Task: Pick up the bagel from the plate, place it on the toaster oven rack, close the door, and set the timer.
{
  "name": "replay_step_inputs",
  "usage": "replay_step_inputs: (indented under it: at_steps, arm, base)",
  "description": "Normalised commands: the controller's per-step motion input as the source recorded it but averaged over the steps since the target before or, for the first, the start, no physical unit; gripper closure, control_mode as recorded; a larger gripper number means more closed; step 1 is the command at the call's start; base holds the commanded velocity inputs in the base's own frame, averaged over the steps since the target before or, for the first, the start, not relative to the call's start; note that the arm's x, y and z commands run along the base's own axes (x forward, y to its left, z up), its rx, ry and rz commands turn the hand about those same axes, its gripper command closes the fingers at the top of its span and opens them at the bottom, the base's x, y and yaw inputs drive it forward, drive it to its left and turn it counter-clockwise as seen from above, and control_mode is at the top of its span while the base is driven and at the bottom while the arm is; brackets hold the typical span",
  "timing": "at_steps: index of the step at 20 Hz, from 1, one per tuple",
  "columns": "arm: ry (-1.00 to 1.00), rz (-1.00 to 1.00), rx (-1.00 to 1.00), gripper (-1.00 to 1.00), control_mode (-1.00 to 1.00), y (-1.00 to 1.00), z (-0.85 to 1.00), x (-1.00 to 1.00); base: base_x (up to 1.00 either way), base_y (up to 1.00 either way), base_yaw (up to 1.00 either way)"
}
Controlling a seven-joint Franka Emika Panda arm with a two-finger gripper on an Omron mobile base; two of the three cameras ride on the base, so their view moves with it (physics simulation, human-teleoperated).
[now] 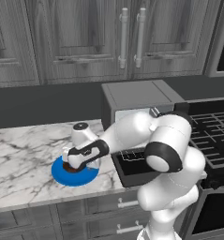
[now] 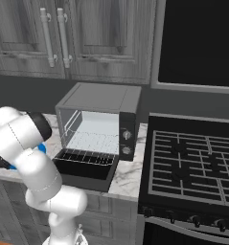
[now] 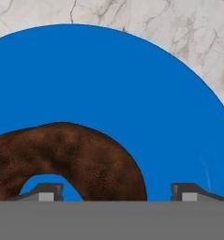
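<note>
Now | gripper point(image 3: 117, 192): jaws wide, straddling bagel point(image 3: 85, 159) ring's side, no squeeze visible | plate point(image 3: 108, 79) beneath

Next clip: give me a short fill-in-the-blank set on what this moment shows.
1. The bagel lies on a plate coloured ____.
2. The toaster oven door is ____.
3. One fingertip of the gripper stands in the bagel's ____.
4. Right of the toaster oven stands a ____.

Missing: blue; open; hole; stove
</note>
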Motion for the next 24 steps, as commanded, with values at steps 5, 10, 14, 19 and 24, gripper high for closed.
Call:
replay_step_inputs:
  at_steps: [5,10,14,19,24]
  arm:
    - [0.0,0.0,0.0,1.0,-1.0,0.0,-0.01,0.0]
    - [-0.01,0.0,0.0,1.0,-1.0,0.0,0.0,-0.11]
    - [-0.04,-0.01,0.0,1.0,-1.0,-0.07,0.12,-0.32]
    - [-0.03,-0.03,0.02,1.0,-1.0,-0.23,0.52,-0.4]
    - [-0.02,-0.05,0.08,1.0,-1.0,-0.37,0.76,-0.38]
  base:
    - [0.0,0.0,0.0]
    - [0.0,0.0,0.0]
    - [0.0,0.0,0.0]
    - [0.0,0.0,0.0]
    - [0.0,0.0,0.0]
